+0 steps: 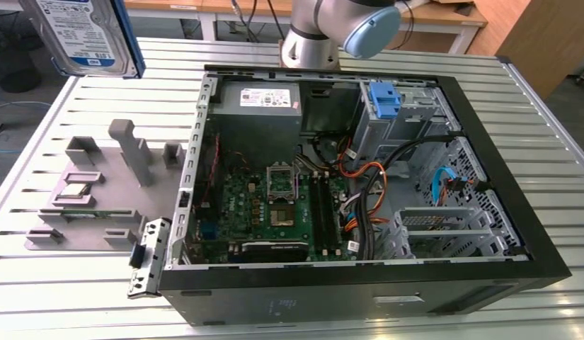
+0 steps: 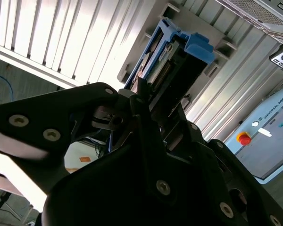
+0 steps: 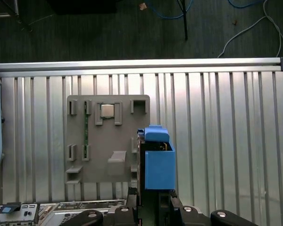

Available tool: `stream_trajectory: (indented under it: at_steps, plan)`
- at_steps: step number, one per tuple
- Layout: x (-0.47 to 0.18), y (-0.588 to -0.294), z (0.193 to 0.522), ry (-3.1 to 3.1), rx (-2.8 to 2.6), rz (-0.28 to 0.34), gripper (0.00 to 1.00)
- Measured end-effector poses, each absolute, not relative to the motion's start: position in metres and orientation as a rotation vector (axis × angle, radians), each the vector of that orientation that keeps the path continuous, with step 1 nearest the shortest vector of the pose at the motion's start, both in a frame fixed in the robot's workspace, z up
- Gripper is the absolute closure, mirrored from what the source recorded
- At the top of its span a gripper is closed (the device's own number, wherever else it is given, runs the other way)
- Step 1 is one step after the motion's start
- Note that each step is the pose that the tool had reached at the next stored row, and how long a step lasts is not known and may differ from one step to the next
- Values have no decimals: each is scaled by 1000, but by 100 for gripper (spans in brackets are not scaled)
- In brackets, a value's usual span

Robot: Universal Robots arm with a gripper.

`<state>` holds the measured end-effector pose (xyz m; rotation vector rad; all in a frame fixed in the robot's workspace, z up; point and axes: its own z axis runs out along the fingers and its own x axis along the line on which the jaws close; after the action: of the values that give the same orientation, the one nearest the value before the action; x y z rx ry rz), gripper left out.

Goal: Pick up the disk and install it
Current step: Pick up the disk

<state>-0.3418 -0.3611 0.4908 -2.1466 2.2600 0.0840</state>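
The disk (image 1: 84,35), silver with a blue-and-white label and a blue carrier edge, hangs high over the table at the exterior view's left, well apart from the open computer case (image 1: 367,184). In the second wrist view my gripper (image 2: 146,101) is shut on the disk (image 2: 179,56), whose blue carrier tab sticks out beyond the dark fingers. In the first wrist view the disk (image 3: 158,160) shows edge-on in the gripper (image 3: 153,197), above the grey fixture plate (image 3: 108,141).
Inside the case a grey metal drive cage (image 1: 433,227) sits at the exterior view's right, and a fixed blue bracket (image 1: 384,99) lies further back. The grey fixture plate (image 1: 93,191) carries a processor chip (image 1: 74,190). The slatted metal table (image 1: 84,297) surrounds everything.
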Motion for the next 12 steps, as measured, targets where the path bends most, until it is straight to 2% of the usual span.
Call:
stream_trajectory:
  at_steps: [12]
  plan:
    - [-316,-361,491,2260,-2146,84,65]
